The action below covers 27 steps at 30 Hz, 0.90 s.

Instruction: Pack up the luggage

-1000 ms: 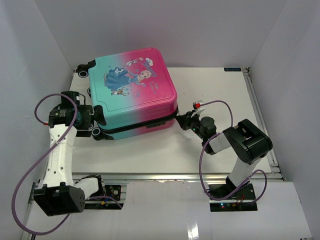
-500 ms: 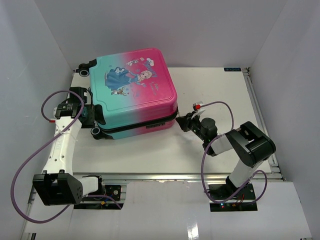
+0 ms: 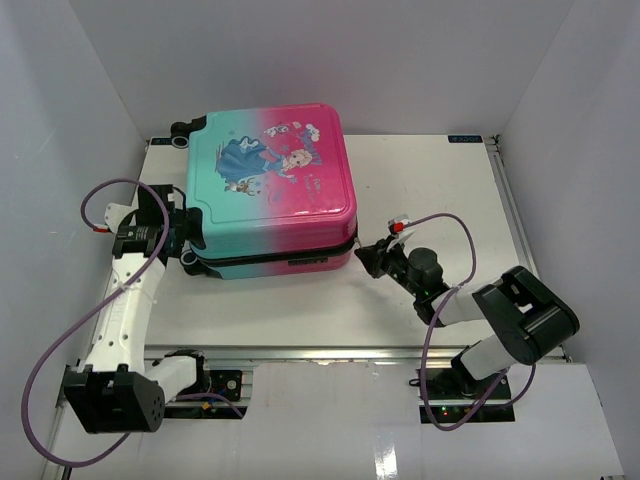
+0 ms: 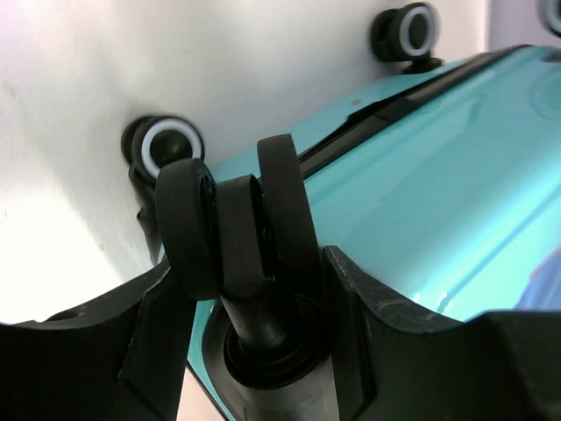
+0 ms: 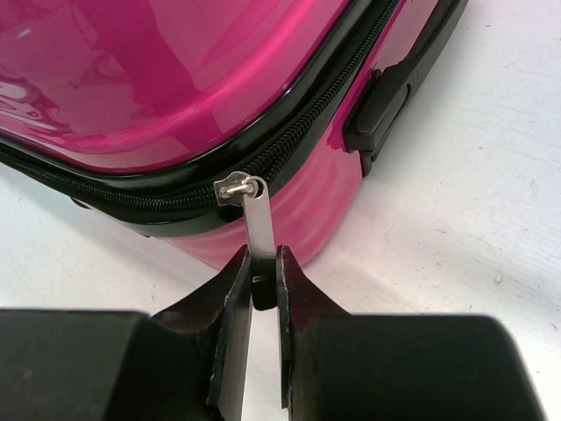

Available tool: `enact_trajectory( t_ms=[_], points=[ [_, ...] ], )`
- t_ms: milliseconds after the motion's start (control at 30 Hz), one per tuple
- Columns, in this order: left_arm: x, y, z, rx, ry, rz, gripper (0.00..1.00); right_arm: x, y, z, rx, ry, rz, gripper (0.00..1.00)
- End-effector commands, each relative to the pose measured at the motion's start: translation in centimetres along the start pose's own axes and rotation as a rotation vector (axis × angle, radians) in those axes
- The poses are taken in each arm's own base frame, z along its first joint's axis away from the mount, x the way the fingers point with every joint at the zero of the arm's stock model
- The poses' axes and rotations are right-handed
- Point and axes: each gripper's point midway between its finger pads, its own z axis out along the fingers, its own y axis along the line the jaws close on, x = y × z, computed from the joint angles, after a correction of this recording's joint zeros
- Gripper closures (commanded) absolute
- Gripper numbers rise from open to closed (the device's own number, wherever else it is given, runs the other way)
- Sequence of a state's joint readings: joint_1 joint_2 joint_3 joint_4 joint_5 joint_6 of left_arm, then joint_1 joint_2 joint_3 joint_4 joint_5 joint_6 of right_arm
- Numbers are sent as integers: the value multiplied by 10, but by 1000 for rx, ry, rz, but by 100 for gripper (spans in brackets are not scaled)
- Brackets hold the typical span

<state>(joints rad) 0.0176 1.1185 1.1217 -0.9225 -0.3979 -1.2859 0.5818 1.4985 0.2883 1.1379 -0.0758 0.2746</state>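
A: Where is the luggage (image 3: 270,190) being seen?

B: It is being carried flat by the counter (image 3: 430,190), toward the rear left, with the printed face turned up. The teal half is lying to the left and the pink half to the right. Its black wheels are being shown on the left side.

A: How is the left claw (image 3: 180,235) being placed?

B: It is being set at the near-left corner of the case. In the left wrist view a black twin wheel (image 4: 237,228) is being bracketed by the two fingers (image 4: 351,333), which are lying against its sides. The claw is being held partly spread, clamped on that wheel. Three further wheels (image 4: 166,145) are being seen beyond it, two beside the teal shell and one at the far corner.

A: And the right claw (image 3: 368,258)?

B: It is being held at the near-right corner, low over the counter. In the right wrist view the metal zipper pull (image 5: 257,228) is being pinched between the narrow fingertips. The pull is hanging from the slider (image 5: 235,187) on the black zip (image 5: 333,96), which is being seen closed along the pink shell to the right of the slider.

A: Is the case being shown open anywhere?

B: No, it is being shown closed in these views.
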Motion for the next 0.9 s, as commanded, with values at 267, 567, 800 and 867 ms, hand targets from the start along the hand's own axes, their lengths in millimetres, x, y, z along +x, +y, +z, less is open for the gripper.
enact_trajectory(
  t_ms=[267,567,800,867],
  points=[
    [-21,-32,-19,438,-160,504,100,-49,-112,48,249,-40,32,92],
    [-6,-48,-28,589,-95,582,100,-66,-132,103,145,-47,49,92],
    [4,-54,-38,679,-67,688,100,-94,-146,150,61,-100,27,92],
    [13,-55,-41,721,-30,707,100,-109,-149,160,34,-130,34,92]
  ],
)
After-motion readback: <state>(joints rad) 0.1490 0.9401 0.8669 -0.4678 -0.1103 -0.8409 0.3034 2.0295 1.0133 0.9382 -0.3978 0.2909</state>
